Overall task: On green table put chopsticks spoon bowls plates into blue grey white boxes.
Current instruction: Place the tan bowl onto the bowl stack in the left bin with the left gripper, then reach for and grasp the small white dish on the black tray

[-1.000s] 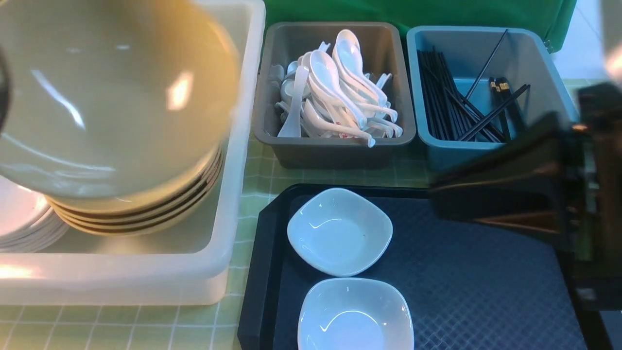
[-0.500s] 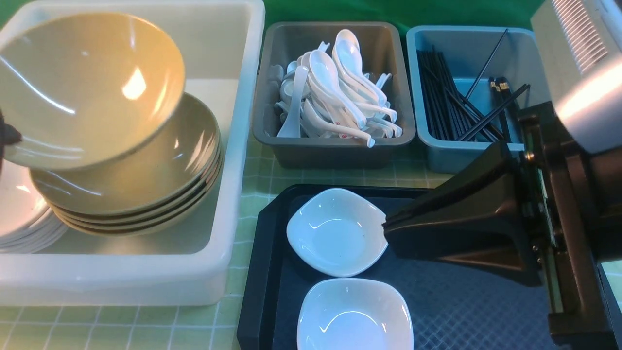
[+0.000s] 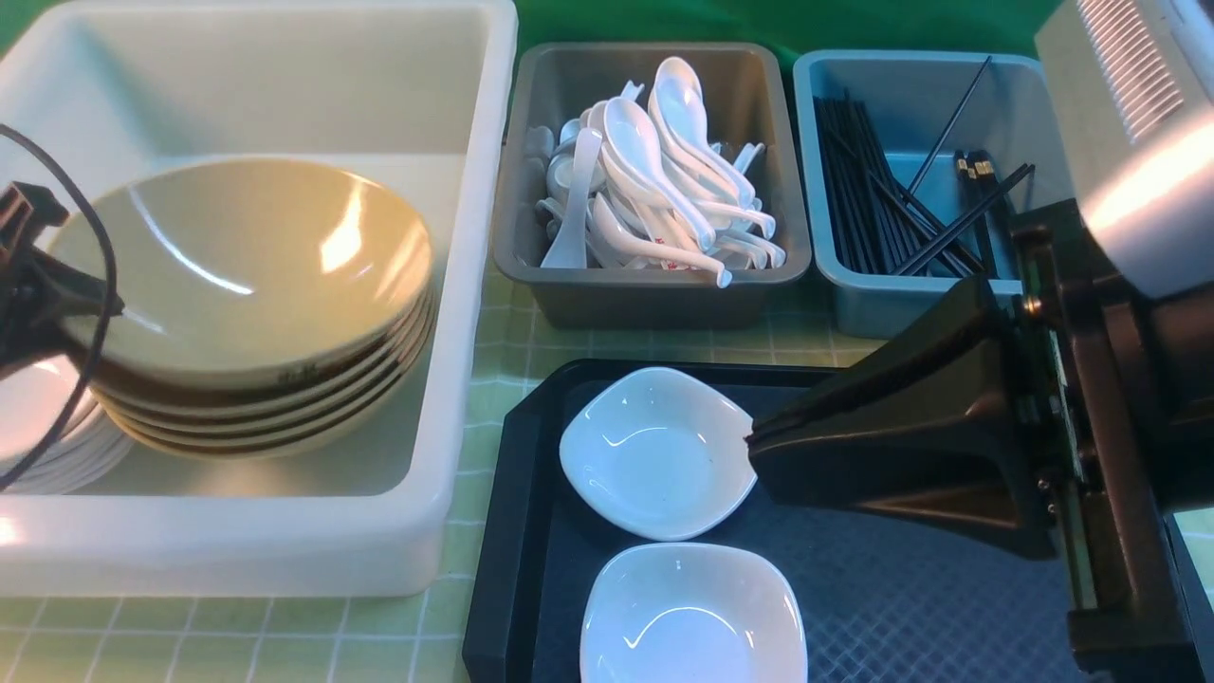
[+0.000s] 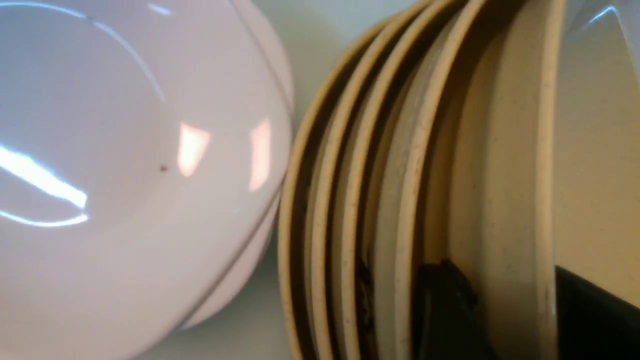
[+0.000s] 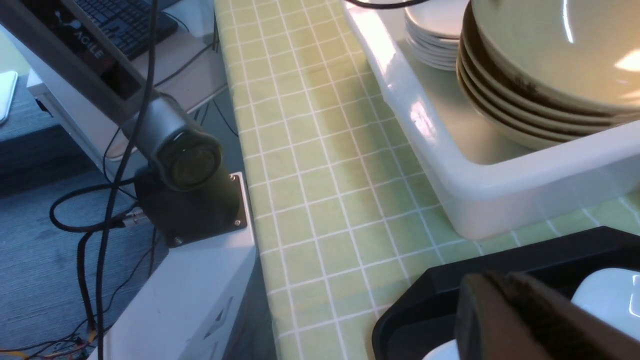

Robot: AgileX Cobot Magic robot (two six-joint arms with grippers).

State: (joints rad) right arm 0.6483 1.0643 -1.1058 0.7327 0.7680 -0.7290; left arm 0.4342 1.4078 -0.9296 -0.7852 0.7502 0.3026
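Evidently bowl stowing: the top bowl point(image 3: 247, 256) sits on the stacked bowls point(image 3: 285, 422) in the white box point(image 3: 474, 285), left gripper point(image 3: 90, 302) astride its rim, grip or release indeterminable. Right gripper point(image 3: 759, 446), jaws together, hovers well above the black tray point(image 3: 901, 607); next, it must part them to pinch.

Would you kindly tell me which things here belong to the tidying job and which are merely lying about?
Part of the job: bowls, plates, spoons, chopsticks, white box, grey box, blue box, green table, black tray.
Just lying about: keyboard.
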